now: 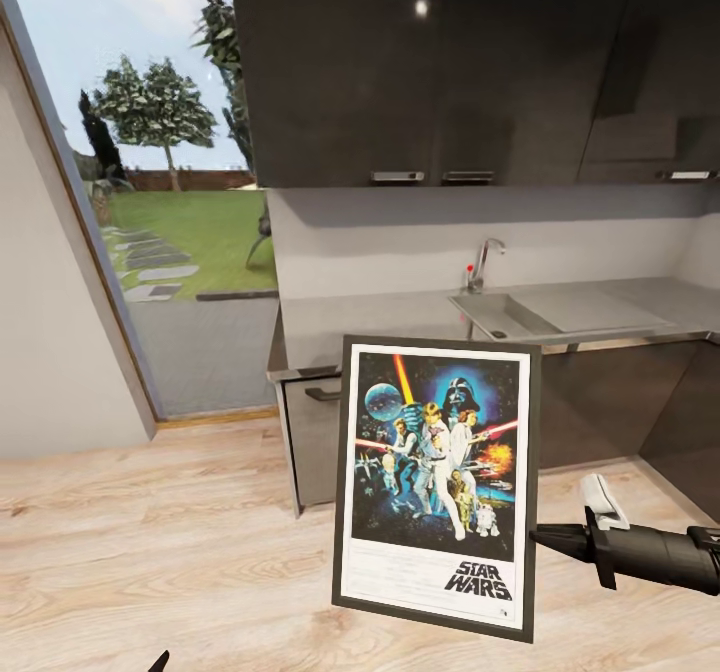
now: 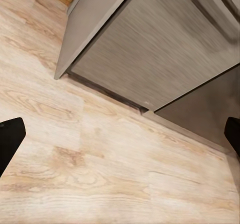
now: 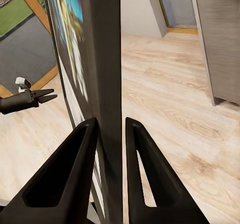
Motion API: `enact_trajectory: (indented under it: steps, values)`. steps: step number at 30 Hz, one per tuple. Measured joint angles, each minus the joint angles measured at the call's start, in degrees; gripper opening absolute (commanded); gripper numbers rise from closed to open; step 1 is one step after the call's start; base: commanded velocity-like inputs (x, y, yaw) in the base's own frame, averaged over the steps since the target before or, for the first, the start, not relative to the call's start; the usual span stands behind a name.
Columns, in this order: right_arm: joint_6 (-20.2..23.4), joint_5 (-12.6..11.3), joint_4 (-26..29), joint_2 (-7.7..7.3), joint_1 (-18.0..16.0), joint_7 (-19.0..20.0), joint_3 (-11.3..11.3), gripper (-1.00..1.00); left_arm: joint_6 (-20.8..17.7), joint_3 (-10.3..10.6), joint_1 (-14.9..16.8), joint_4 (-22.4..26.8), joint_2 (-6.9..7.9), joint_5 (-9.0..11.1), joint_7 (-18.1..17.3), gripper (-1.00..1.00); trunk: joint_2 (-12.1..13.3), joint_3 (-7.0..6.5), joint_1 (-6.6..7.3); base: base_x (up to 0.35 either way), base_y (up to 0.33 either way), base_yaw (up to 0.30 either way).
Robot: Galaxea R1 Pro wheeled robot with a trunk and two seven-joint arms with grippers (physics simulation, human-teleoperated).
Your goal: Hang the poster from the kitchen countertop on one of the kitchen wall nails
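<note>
Gripping the black-framed Star Wars poster (image 1: 437,488) edgewise, right gripper (image 3: 111,134) fingers clamp it; grey sink countertop (image 1: 640,304) at one o'clock; left gripper (image 2: 120,139) spread apart over pale wood floor (image 2: 100,174).

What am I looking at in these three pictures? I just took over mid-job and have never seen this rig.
It is a simulated wheeled robot with two arms, each ending in a two-fingered tool. The big picture comes from the head camera, looking forward over the arms at a kitchen. The other two come from cameras near each tool.

In the head view, the right tool grips the right edge of the framed Star Wars poster, held upright in the air above the wooden floor. The right wrist view shows the poster's edge clamped between two black fingers, with the left tool beyond it.

The left wrist view shows that tool's fingertips spread wide, holding nothing, over the floor beside a cabinet.

Behind lies the grey kitchen countertop with its sink and tap.
</note>
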State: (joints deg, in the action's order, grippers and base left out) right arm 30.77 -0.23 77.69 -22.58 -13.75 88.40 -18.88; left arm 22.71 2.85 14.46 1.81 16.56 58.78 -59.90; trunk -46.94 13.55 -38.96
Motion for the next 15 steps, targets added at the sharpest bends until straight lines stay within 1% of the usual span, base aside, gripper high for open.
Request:
enact_trajectory:
  steps: [15]
  values:
    - [0.0,0.0,0.0,0.16,0.0,0.0,0.1,-1.0,0.0,0.0,0.0,0.0,-0.05,0.0,0.0,1.0,6.0,-2.7,3.3,0.0,0.0,0.0]
